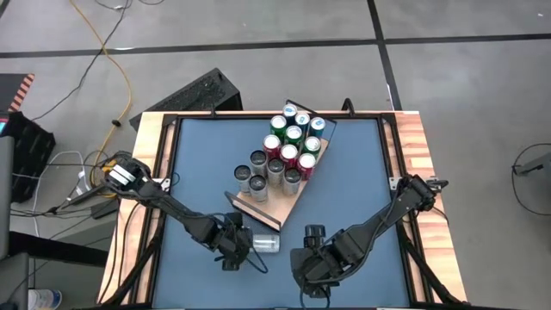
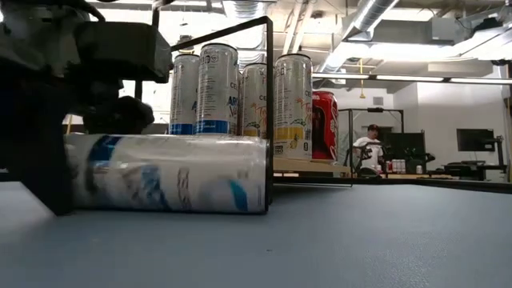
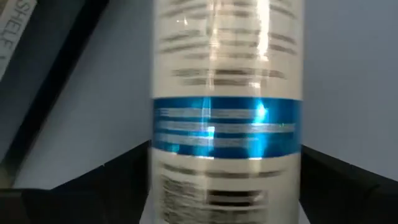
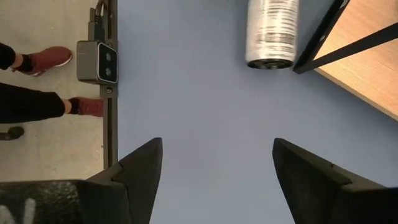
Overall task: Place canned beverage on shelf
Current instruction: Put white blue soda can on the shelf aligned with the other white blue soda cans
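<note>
A white canned beverage with a blue band [image 1: 265, 244] [image 2: 168, 173] [image 3: 227, 93] lies on its side on the blue table, just off the near corner of the shelf [image 1: 274, 205]. The shelf is a light-wood board with a black wire rail [image 2: 269, 96], and several cans [image 1: 288, 146] [image 2: 240, 88] stand upright on it. My left gripper [image 1: 234, 248] [image 3: 224, 152] is low and open at the can's left end. One finger stands on each long side of the can, and I cannot tell whether they touch it. My right gripper [image 1: 312, 250] [image 4: 214, 180] hangs open above bare table, to the can's right.
The table has a wooden rim [image 1: 146, 172] with black framing. A small camera [image 4: 97, 61] sits at the near edge, and a person's feet [image 4: 50, 59] show on the floor beyond it. Another person [image 2: 370, 148] sits far back in the room.
</note>
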Robot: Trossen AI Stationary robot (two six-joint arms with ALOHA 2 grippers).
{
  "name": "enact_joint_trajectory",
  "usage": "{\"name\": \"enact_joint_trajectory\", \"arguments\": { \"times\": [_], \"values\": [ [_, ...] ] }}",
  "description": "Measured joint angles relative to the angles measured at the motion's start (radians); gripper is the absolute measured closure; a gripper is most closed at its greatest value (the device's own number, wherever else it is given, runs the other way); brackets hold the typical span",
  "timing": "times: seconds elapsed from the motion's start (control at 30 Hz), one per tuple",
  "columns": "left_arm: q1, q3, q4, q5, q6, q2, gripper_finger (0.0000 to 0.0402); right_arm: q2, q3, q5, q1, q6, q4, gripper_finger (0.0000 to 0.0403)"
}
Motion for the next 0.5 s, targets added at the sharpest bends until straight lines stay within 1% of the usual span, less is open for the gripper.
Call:
{"name": "enact_joint_trajectory", "arguments": {
  "times": [0.1, 0.23, 0.5],
  "values": [
    [-0.003, 0.004, 0.009, 0.028, -0.023, 0.01, 0.0098, 0.0, 0.0, -0.002, 0.003, 0.004, 0.002, 0.0112],
    [-0.026, 0.002, 0.009, 0.015, -0.056, 0.0, 0.0162, 0.0, 0.0, -0.002, 0.009, 0.029, 0.005, 0.0112],
    [-0.046, 0.0, 0.03, 0.03, -0.116, -0.012, 0.0163, 0.0, 0.0, -0.002, 0.009, 0.048, 0.041, 0.0112]
  ]
}}
